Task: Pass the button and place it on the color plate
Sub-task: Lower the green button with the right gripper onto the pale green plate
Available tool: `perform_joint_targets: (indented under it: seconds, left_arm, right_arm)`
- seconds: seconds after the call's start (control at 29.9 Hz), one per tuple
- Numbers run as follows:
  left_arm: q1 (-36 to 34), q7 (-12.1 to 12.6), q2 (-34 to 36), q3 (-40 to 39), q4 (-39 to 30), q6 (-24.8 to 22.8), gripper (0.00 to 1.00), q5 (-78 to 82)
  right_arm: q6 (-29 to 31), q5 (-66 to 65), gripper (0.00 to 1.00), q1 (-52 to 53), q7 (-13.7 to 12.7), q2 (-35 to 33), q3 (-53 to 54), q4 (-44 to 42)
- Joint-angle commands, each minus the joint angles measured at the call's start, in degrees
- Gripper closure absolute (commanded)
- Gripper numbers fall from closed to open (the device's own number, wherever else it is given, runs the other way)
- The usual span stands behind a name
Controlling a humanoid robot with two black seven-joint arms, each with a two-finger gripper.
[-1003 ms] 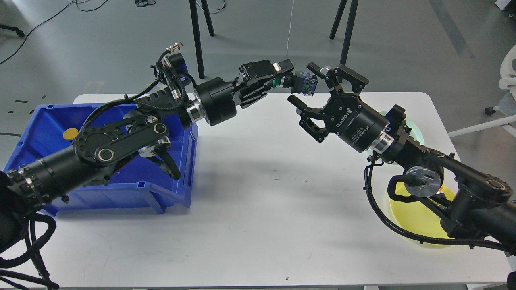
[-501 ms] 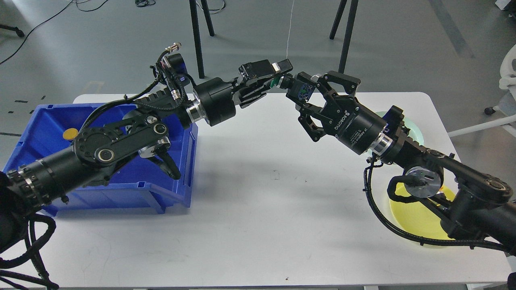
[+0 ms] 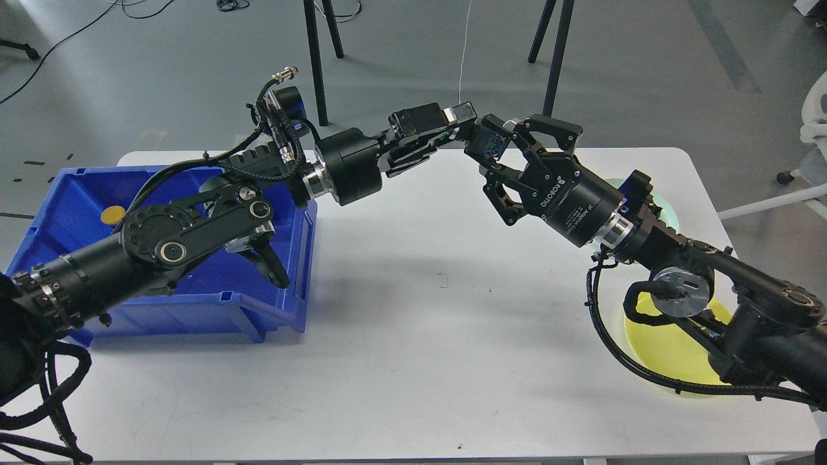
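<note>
The button (image 3: 489,143), a small black part with a blue face and a green end, hangs in the air above the far edge of the table. My left gripper (image 3: 457,129) holds it from the left. My right gripper (image 3: 492,144) has its fingers closed around the button's right end. A yellow plate (image 3: 672,352) lies at the right front under my right arm. A pale green plate (image 3: 667,208) lies behind it, mostly hidden by the arm.
A blue bin (image 3: 284,303) stands at the table's left, partly covered by my left arm, with an orange disc (image 3: 114,214) inside. The white table (image 3: 420,323) spans the view. Black stand legs (image 3: 314,58) rise behind it.
My right gripper closed its fingers around the button. My left gripper, with the button, shifted slightly right and down.
</note>
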Motion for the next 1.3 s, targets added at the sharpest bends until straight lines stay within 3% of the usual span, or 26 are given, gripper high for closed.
perform_joint_targets:
  seconds: [0.0, 0.33, 0.47, 0.64, 0.84, 1.0, 1.27]
  left_arm:
    - [0.12, 0.0, 0.02, 0.03, 0.1, 0.01, 0.24, 0.01]
    - [0.29, 0.0, 0.02, -0.49, 0.28, 0.01, 0.2, -0.51]
    - [0.65, 0.0, 0.02, -0.58, 0.37, 0.01, 0.19, -0.51]
    - [0.65, 0.0, 0.02, -0.58, 0.37, 0.01, 0.19, -0.51]
    - [0.65, 0.0, 0.02, -0.58, 0.37, 0.1, 0.19, -0.51]
    - [0.73, 0.0, 0.02, -0.58, 0.37, 0.1, 0.19, -0.6]
    - [0.73, 0.0, 0.02, -0.58, 0.37, 0.1, 0.19, -0.6]
  right_arm:
    - [0.02, -0.05, 0.99, -0.04, 0.02, 0.07, 0.04, 0.05]
    - [-0.07, 0.9, 0.99, -3.8, 0.11, -0.72, 4.68, -0.65]
    - [0.02, 8.63, 0.99, -10.13, 0.02, -0.46, 11.98, -3.63]
    - [-1.99, 17.86, 0.99, -12.08, -0.24, -0.2, 12.87, -11.1]
    - [-14.46, 22.71, 0.99, -11.2, -6.65, 0.16, 13.66, -17.26]
    - [-23.61, 22.71, 0.99, -9.01, -9.73, 1.12, 13.75, -21.3]
    - [-28.28, 22.62, 0.99, -4.79, -15.53, 5.51, 12.69, -31.05]
